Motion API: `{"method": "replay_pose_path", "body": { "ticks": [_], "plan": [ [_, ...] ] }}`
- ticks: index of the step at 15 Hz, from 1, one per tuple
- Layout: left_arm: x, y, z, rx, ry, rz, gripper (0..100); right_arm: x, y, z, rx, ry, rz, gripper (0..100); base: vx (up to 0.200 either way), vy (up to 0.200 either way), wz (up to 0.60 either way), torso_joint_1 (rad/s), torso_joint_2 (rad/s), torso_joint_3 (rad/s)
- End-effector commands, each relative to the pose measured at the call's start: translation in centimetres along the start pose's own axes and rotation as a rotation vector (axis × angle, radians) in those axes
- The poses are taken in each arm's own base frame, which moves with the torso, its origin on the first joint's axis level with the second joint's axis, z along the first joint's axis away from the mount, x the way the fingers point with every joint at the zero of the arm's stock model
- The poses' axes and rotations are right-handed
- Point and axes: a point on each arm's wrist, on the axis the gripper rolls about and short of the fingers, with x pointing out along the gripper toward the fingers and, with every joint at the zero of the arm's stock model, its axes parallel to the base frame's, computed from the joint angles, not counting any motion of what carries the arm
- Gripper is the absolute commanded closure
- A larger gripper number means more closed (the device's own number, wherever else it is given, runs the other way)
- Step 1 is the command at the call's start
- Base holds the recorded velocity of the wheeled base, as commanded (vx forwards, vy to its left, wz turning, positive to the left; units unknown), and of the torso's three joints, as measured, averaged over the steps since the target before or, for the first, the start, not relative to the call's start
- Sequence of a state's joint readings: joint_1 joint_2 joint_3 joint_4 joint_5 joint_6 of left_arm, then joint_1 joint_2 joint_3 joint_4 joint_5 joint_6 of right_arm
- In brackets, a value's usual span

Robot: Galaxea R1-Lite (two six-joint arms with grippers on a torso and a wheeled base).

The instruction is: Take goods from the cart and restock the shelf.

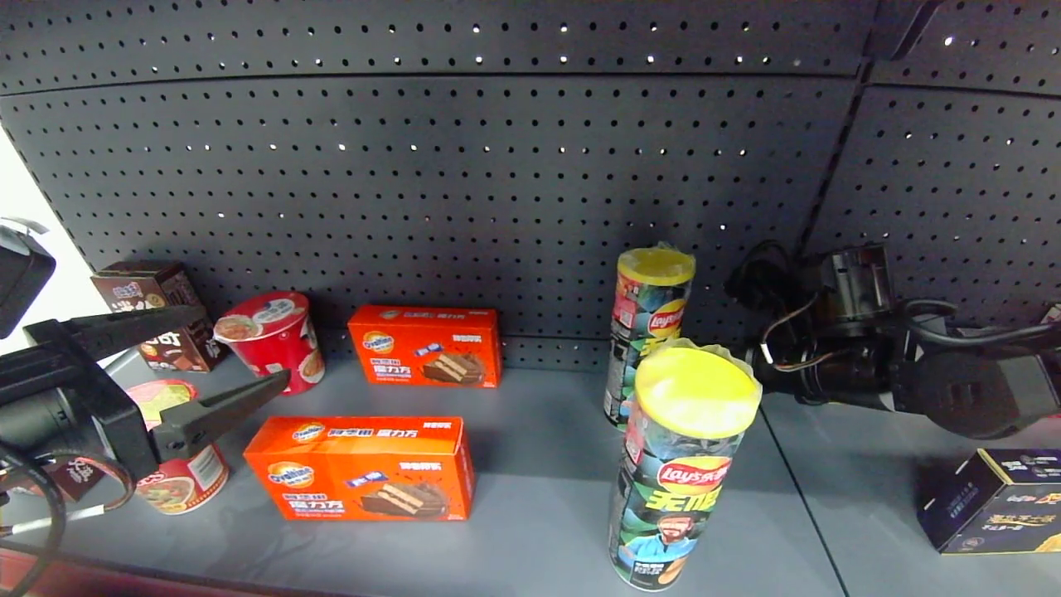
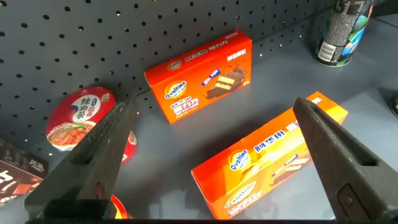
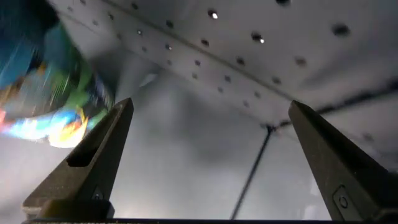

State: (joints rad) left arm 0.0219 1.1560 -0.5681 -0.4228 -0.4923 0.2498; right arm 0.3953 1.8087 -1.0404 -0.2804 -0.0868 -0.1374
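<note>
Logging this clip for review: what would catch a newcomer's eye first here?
A front chip can and a rear chip can, both yellow-lidded, stand upright right of the shelf's middle. Left of them sit a front orange box and a rear orange box. The open left gripper hangs at the far left.

Dark perforated pegboard wall (image 1: 464, 191), light pinpricks through its holes, bright white gap (image 1: 12, 191) at left.

Right gripper (image 3: 209, 104), jaws wide apart, before pegboard (image 3: 261, 37) and shelf (image 3: 180, 168), blurred colourful can (image 3: 43, 93) beside one finger.
</note>
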Motion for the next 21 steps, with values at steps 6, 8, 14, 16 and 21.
{"method": "replay_pose_path", "body": {
  "ticks": [6,8,14,16,21],
  "plan": [
    [0.0,-0.1,-0.5,-0.007,0.015,-0.003,0,1.2,0.8,0.1,-0.009,0.006,0.018,0,0.000,0.000,0.00,0.000,0.00,0.000],
    [-0.1,-0.2,-0.8,-0.011,0.023,-0.005,0,1.1,1.1,0.3,-0.013,0.001,0.029,0,0.000,0.000,0.00,0.000,0.00,0.000],
    [-0.1,-0.3,-1.1,-0.017,0.031,-0.007,0,1.4,1.5,0.3,-0.018,-0.017,0.035,0,0.000,0.000,0.00,0.000,0.00,0.000],
    [-0.2,-0.3,-1.1,-0.017,0.031,-0.005,0,1.1,1.4,0.4,-0.015,-0.021,0.031,0,0.000,0.000,0.00,0.000,0.00,0.000],
    [-0.8,-0.8,-1.4,-0.017,0.027,-0.003,0,-3.2,0.4,1.2,-0.003,-0.092,0.011,0,0.000,0.000,0.00,0.000,0.00,0.000]
  ]
}}
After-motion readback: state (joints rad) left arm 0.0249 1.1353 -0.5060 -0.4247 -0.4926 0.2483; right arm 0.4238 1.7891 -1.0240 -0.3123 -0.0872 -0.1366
